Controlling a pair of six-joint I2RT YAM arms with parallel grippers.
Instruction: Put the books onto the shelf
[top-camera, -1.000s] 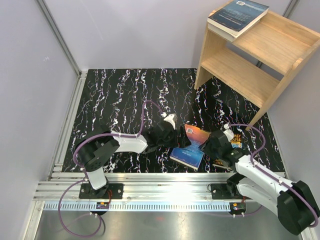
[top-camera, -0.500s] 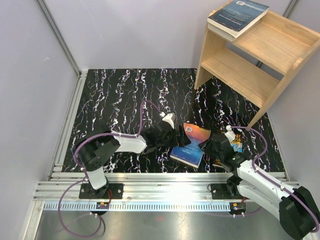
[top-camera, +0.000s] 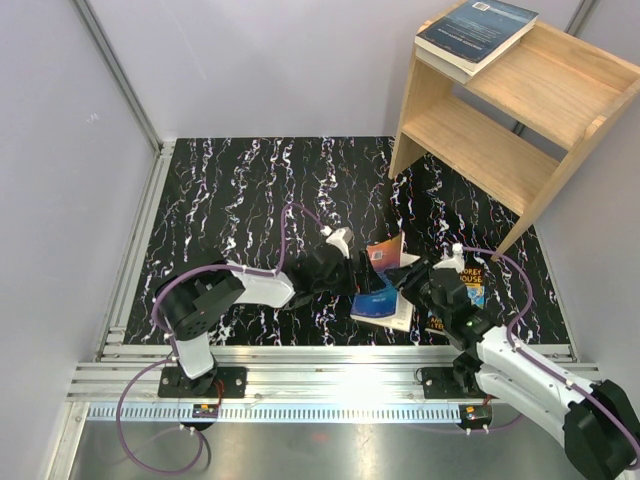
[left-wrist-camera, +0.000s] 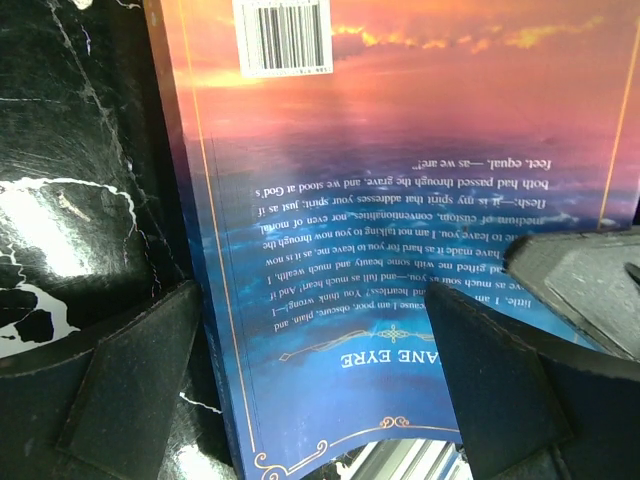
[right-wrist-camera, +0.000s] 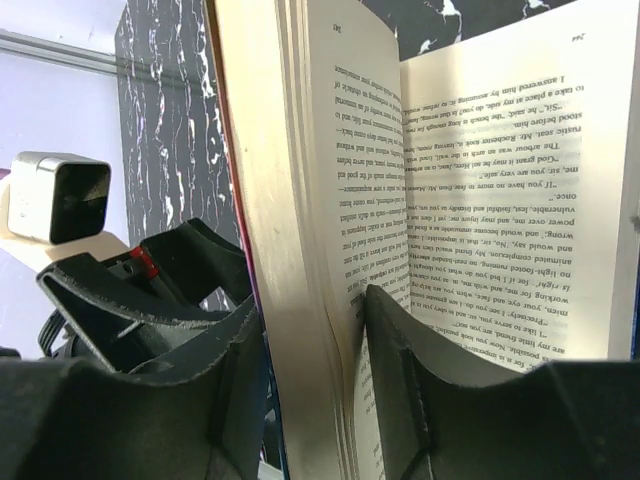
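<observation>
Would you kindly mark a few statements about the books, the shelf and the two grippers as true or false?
1. A dark blue-grey book lies on the top tier of the light wooden two-tier shelf. True.
2. The blue-and-orange Jane Eyre paperback lies closed and flat on the black marbled table. False: it is open and partly lifted.
3. The left gripper is open, with the paperback's back cover between its fingers. True.
4. The right gripper is open and touches nothing. False: it is clamped on a sheaf of the paperback's pages.
5. Two books stand on the shelf's lower tier. False: no book shows there.
</observation>
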